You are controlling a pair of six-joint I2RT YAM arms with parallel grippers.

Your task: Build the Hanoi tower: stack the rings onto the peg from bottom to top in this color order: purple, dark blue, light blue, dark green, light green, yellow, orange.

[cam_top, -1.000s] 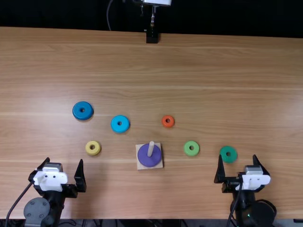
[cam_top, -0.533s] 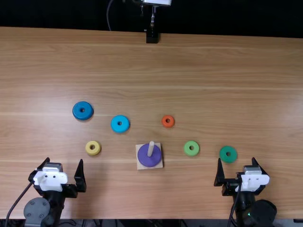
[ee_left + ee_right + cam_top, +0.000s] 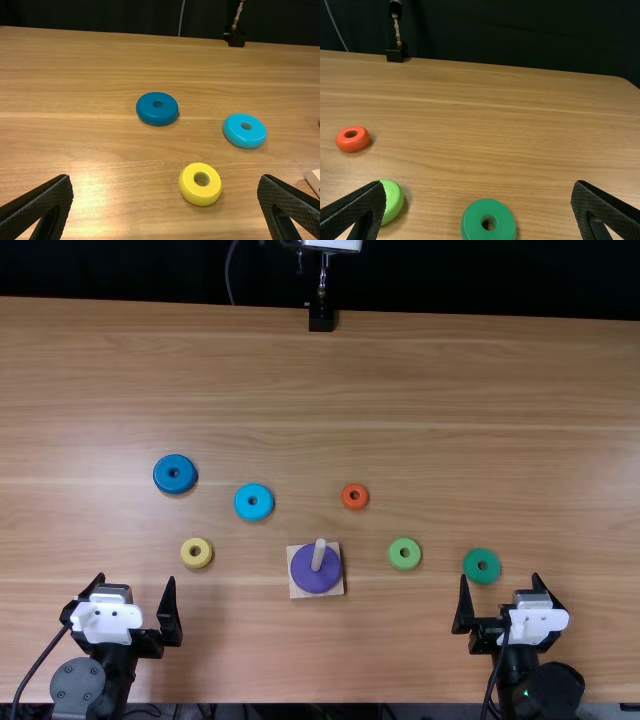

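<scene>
Only the right gripper (image 3: 500, 577) has moved, drawing slightly back toward the near edge over the first half-second; since then it looks settled. Its fingers stand apart with nothing between them, and so do those of the left gripper (image 3: 137, 579), which hasn't shifted. No ring has changed place, so the stack gained nothing in this stretch. There is one peg (image 3: 319, 553) on one base (image 3: 298, 592), with one ring threaded on it, the purple ring (image 3: 309, 580), lying flat as the bottom of the tower should. Six more rings lie loose on the table (image 3: 400, 370), making seven: dark blue (image 3: 166, 480), light blue (image 3: 253, 511) and yellow (image 3: 196, 561) left of the base, light green (image 3: 405, 563) and dark green (image 3: 482, 576) to its right, and orange (image 3: 355, 504) beyond it. I'd judge the task barely begun, with dark blue next, most likely for the left of the two grippers, since it lies on that side.
</scene>
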